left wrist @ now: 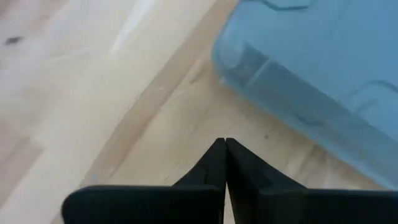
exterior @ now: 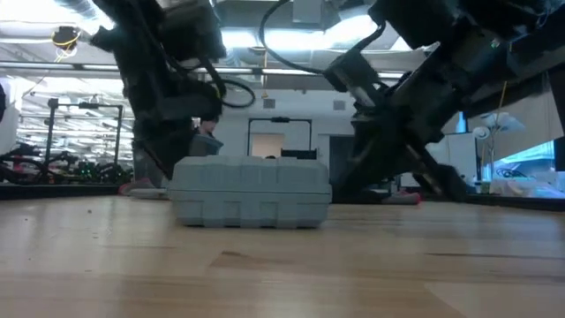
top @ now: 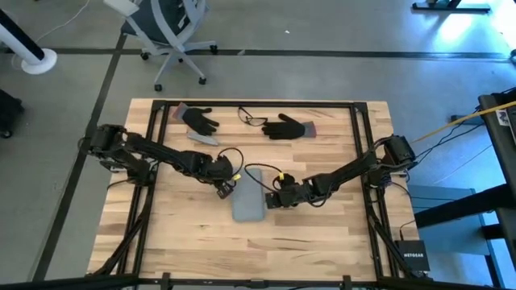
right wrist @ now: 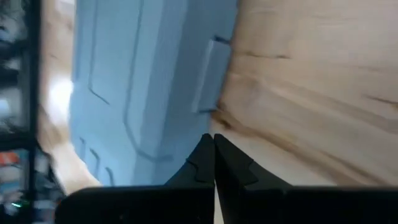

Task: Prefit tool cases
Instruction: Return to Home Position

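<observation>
The grey-blue tool case point(top: 247, 203) lies shut and flat on the wooden table point(top: 161, 234), near its middle; the low view shows the case's ribbed side point(exterior: 250, 190). My left gripper point(top: 225, 191) is shut and slants down beside the case's far left corner. In its wrist view the fingertips point(left wrist: 224, 144) stand over bare wood, a short gap from the case point(left wrist: 311, 74). My right gripper point(top: 272, 200) is shut at the case's right long side, its tips point(right wrist: 213, 138) right at the case's edge point(right wrist: 143, 81). My right gripper's shut fingertips come slanting down from the table's right and stand at the case's right long side point(right wrist: 202, 127), just short of a latch tab point(right wrist: 211, 74). Whether they touch the case I cannot tell.
Two black gloves point(top: 200, 121) point(top: 289, 127) lie at the table's far side with a thin black loop point(top: 251, 119) between them. Black frame rails point(top: 150, 161) run along the table's left and right. Bare wood point(top: 242, 250) stretches toward the near edge.
</observation>
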`<state>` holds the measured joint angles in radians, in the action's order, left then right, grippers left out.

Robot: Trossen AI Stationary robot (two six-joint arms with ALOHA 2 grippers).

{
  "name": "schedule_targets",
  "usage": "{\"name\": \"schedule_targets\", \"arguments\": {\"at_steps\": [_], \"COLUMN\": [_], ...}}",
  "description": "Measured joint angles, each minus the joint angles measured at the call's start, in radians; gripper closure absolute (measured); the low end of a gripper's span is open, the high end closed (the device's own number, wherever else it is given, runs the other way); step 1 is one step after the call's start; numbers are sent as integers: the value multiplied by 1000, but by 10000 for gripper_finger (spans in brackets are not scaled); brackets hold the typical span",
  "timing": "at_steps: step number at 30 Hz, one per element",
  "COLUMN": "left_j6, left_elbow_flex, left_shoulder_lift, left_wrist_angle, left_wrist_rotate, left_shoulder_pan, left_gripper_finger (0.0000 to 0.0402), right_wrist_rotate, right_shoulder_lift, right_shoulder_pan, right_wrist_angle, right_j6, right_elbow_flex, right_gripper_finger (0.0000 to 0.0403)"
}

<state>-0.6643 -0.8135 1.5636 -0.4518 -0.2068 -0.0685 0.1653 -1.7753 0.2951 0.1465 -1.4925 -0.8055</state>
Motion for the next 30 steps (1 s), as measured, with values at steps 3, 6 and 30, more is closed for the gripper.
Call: {"name": "schedule_targets", "arguments": {"at_steps": [3,6,30], "left_j6": [-1,-35,181], "left_elbow_flex": [4,12,666], "left_shoulder_lift": [-82,-177,-816], "left_wrist_angle": [-25,-24,969], "left_wrist_rotate": [-6,-18,163], "left_shoulder_pan": [0,-4,-143], "left_gripper_finger": [401,401,401], "right_wrist_rotate": [-3,1,213], "right_shoulder_lift": [39,88,241], "right_shoulder_pan": [0,0,-5], "right_wrist_angle": [-94,-190,189], "right_j6": [64,117,481], "right_elbow_flex": [0,0,80], "right_gripper_finger": [403,403,403]}}
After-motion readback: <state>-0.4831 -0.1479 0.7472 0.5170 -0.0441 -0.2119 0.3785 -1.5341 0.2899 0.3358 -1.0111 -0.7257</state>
